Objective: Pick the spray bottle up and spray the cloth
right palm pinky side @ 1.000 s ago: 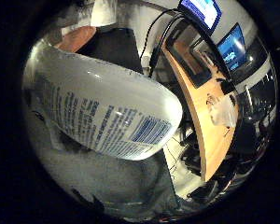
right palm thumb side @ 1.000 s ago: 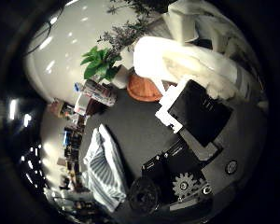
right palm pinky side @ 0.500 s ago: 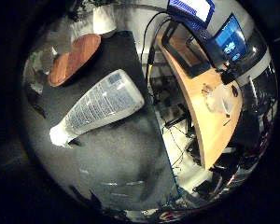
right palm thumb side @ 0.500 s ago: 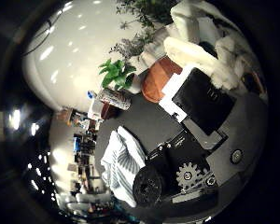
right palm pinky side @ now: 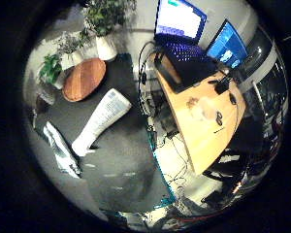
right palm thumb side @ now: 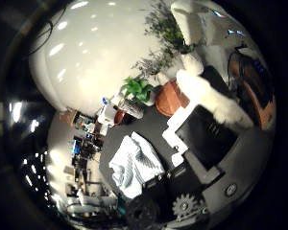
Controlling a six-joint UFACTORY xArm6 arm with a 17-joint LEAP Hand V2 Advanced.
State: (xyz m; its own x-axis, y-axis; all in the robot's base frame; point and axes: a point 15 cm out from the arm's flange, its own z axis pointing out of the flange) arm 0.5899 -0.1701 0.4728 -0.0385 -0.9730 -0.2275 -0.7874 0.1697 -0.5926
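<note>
The white spray bottle [right palm pinky side: 103, 118] lies on its side on the dark table [right palm pinky side: 126, 170], far below the palm. The striped cloth [right palm pinky side: 62, 149] lies crumpled near the table's edge, a little away from the bottle's nozzle end. In the right thumb side palm view the cloth [right palm thumb side: 134, 165] shows beside my hand [right palm thumb side: 209, 120]. The hand's white and black fingers reach out fairly straight and hold nothing. The bottle does not show in that view.
A round wooden plate [right palm pinky side: 84, 80] lies on the table beyond the bottle. Potted plants [right palm pinky side: 105, 39] stand at the table's far end. A wooden desk [right palm pinky side: 199, 112] with monitors [right palm pinky side: 179, 19] stands beside the table. Shelves with small items [right palm thumb side: 96, 120] line the room's side.
The bottle filled the little finger side view a second ago; now it lies small on the table. The hand has risen well away from it, so more of the room shows.
</note>
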